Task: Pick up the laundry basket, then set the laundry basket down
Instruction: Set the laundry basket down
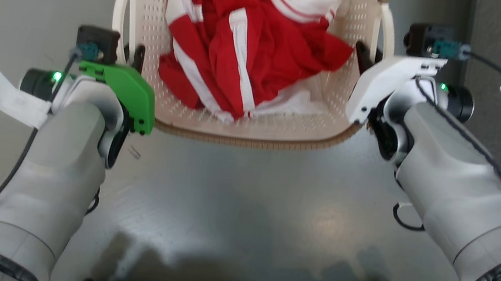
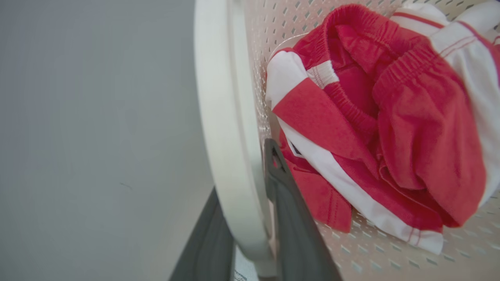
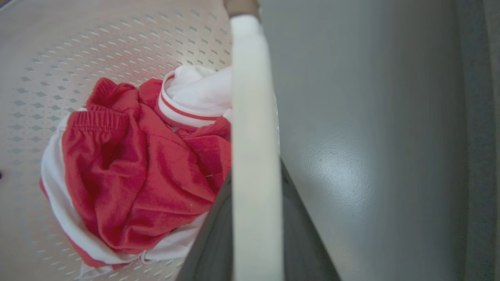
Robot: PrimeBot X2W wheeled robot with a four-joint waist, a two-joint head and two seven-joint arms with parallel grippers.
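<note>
The laundry basket (image 1: 277, 127) sits directly ahead of the robot, between the two arms, over a grey floor (image 1: 242, 198); the views do not establish whether its base rests on that floor or is raised. It holds crumpled red-and-white garments (image 1: 243, 51). The left gripper (image 1: 132, 55) is closed on the left handle (image 2: 226, 136): in the left wrist view one dark finger lies outside the white bar and the other inside, against the perforated wall and just beside the cloth. The right gripper (image 1: 367, 59) is likewise closed on the right handle (image 3: 254, 156), with the bar running up between its fingers. Judged hazards are as follows. The handles are smooth and narrow, so a light or off-centre grip could let a bar slide through the fingers. Unequal arm height or speed would tilt the basket and shift the garments toward the low side or over the brown rim (image 1: 250, 141). The left inner finger could snag the adjacent fabric on release. Inward or outward pull could flex the thin handles.
</note>
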